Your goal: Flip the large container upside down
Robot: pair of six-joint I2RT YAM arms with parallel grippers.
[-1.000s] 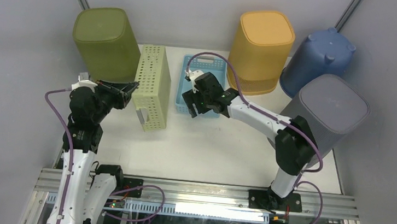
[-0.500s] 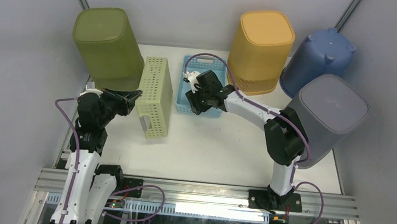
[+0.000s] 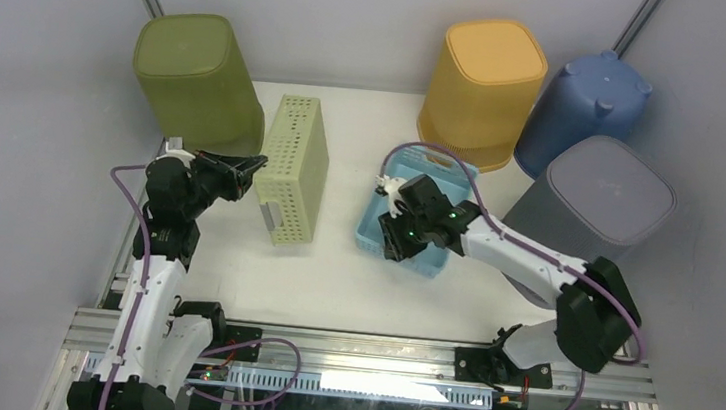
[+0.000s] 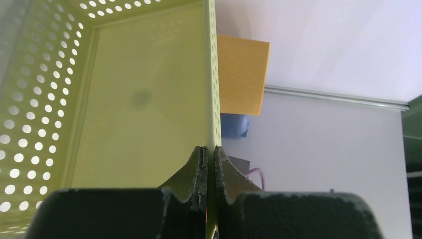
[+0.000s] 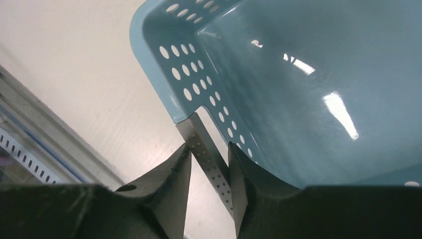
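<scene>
The large container, a pale green perforated basket (image 3: 294, 168), stands on its long side left of the table's middle, its opening facing left. My left gripper (image 3: 254, 166) is shut on its upper long wall; in the left wrist view the thin wall runs straight up from between the closed fingers of the left gripper (image 4: 209, 149), with the inside of the green basket (image 4: 124, 99) to the left. My right gripper (image 3: 394, 240) is partly open around the wall of a smaller blue basket (image 3: 431, 260), which sits tilted at centre right. In the right wrist view the right gripper (image 5: 211, 149) straddles the wall of the blue basket (image 5: 298, 74) beside its handle cut-out.
Tall bins stand upside down round the back and right: olive (image 3: 196, 73), yellow (image 3: 481, 86), a blue bucket (image 3: 589, 106) and a grey one (image 3: 595, 202) close behind the right arm. The metal rail (image 3: 355, 350) marks the table's near edge.
My right gripper partly closed around the blue basket's wall and drew it from the back of the table toward the near right, tilting it. The green basket shifted slightly right with the left gripper.
</scene>
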